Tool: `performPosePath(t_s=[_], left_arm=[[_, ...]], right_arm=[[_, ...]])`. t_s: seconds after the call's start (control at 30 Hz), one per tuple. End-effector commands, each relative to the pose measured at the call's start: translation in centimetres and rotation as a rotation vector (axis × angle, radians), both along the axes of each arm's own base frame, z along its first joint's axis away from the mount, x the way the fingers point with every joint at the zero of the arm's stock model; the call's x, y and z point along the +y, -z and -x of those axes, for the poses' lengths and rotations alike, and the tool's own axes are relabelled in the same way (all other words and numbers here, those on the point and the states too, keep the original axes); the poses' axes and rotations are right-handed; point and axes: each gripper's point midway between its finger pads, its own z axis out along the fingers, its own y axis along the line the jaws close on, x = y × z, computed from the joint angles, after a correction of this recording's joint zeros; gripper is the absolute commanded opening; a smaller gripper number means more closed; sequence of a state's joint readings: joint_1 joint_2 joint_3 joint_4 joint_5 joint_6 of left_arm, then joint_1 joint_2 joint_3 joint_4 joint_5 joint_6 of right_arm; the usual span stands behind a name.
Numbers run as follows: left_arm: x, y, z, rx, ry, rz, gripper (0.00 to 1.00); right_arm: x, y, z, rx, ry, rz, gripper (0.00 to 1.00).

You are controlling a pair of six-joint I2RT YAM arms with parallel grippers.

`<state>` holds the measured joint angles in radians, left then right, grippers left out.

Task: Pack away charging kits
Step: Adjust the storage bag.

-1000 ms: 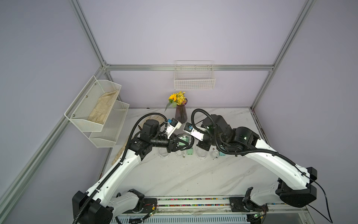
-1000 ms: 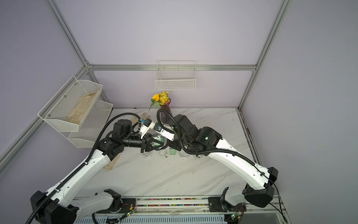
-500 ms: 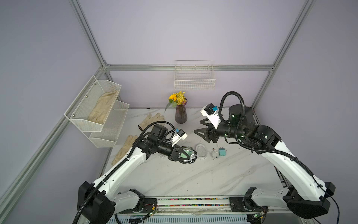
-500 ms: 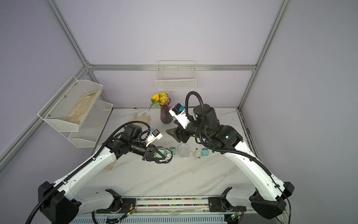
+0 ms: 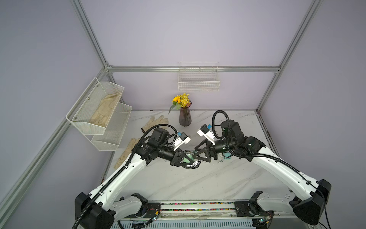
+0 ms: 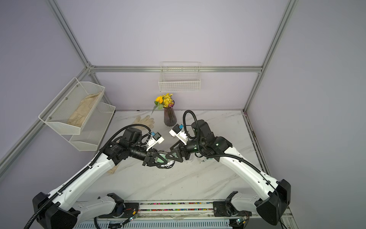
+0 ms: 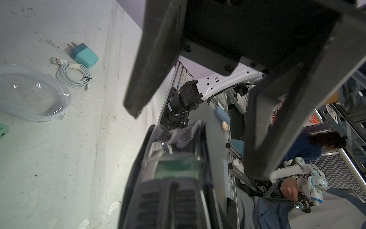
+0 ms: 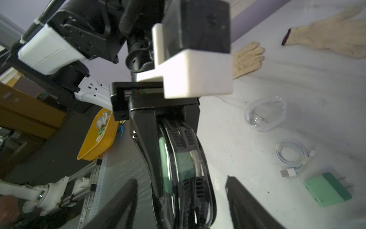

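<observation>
My left gripper [image 5: 183, 158] is shut on a black-rimmed clear case [image 5: 191, 162] and holds it above the table [image 5: 198, 178]. A mint-green charger [image 8: 184, 166] shows inside the case [image 8: 184, 194]. My right gripper [image 8: 182, 206] is open, with one finger on each side of the case's free end and a gap on both sides; it also appears in a top view [image 6: 172, 153]. On the table lie a light blue charger [image 7: 84, 55], a coiled white cable [image 7: 73, 76], an open clear case [image 7: 29, 95], a second clear case [image 8: 265, 115], another cable [image 8: 293, 156] and a mint-green charger [image 8: 326, 189].
A dark vase with yellow flowers [image 5: 184, 117] stands at the back centre. Cream gloves [image 5: 156, 122] lie at the back left and along the left edge [image 5: 126, 152]. A two-tier mesh rack [image 5: 99, 111] hangs on the left wall, a wire basket [image 5: 198, 82] on the back wall.
The left gripper has carried the case forward from the back. The right gripper opened, lifted away, and has now come back down around the case's free end.
</observation>
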<state>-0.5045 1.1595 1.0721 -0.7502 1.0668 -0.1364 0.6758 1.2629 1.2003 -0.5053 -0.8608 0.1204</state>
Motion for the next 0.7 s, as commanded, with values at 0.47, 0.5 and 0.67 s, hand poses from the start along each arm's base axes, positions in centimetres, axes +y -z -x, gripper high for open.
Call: performPosePath(t_s=[0.47, 0.5, 0.67], left_arm=[[1.2, -5.3, -0.7, -0.139, -0.056, 0.123, 0.55], [1.3, -5.5, -0.9, -0.135, -0.088, 0.128, 0.66], [1.3, -7.1, -3.0, -0.118, -0.26, 0.281, 0.86]], right_arm=[[0.4, -2.3, 1.3, 0.078, -0.048, -0.224, 0.0], [0.4, -2.7, 1.1, 0.083, -0.026, -0.248, 0.0], [0.0, -3.9, -0.8, 0.137, 0.123, -0.391, 0.0]])
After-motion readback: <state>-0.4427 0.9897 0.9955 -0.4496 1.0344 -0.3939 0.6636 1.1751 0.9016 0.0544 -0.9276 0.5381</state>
